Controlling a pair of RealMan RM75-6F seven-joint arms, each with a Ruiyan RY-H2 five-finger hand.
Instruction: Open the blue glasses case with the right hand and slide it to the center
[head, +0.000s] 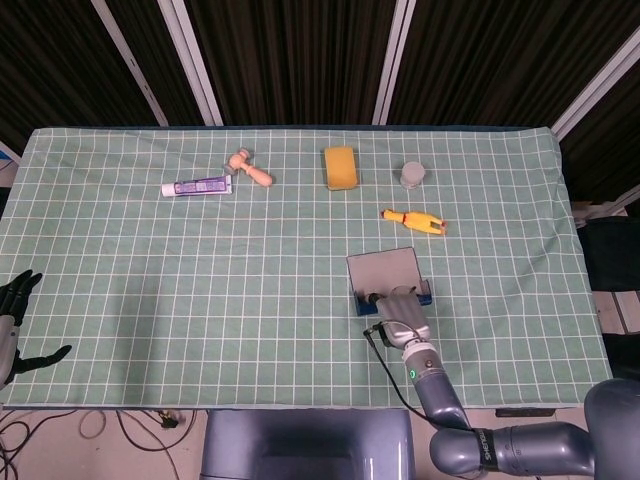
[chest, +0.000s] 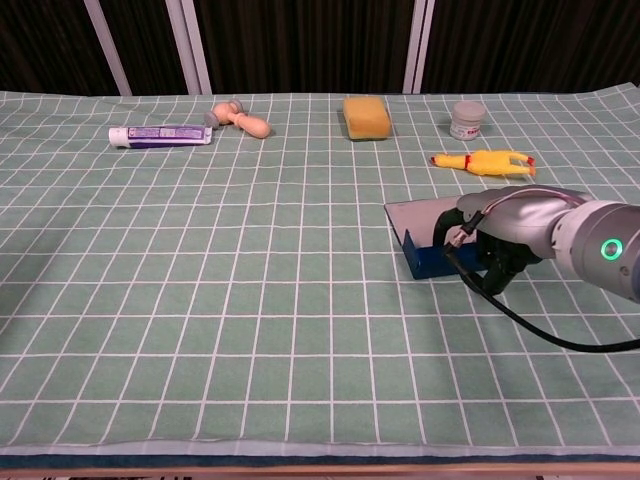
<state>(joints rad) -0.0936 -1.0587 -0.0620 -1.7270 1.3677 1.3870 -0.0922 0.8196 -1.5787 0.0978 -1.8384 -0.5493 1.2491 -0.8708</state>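
Observation:
The blue glasses case (head: 425, 291) (chest: 430, 258) lies open right of the table's centre, its grey lid (head: 382, 268) (chest: 418, 213) laid back flat on the cloth. My right hand (head: 398, 312) (chest: 503, 232) sits on top of the case's blue base, fingers curled down over its near side, hiding most of the base. A black cable loops from the wrist. My left hand (head: 14, 325) hangs off the table's left edge with fingers spread and nothing in it; the chest view does not show it.
Along the far side lie a toothpaste tube (head: 196, 187) (chest: 160, 135), a wooden toy (head: 248, 168) (chest: 238, 118), a yellow sponge (head: 341, 167) (chest: 367, 118) and a small jar (head: 413, 175) (chest: 467, 119). A rubber chicken (head: 414, 220) (chest: 484, 160) lies just beyond the case.

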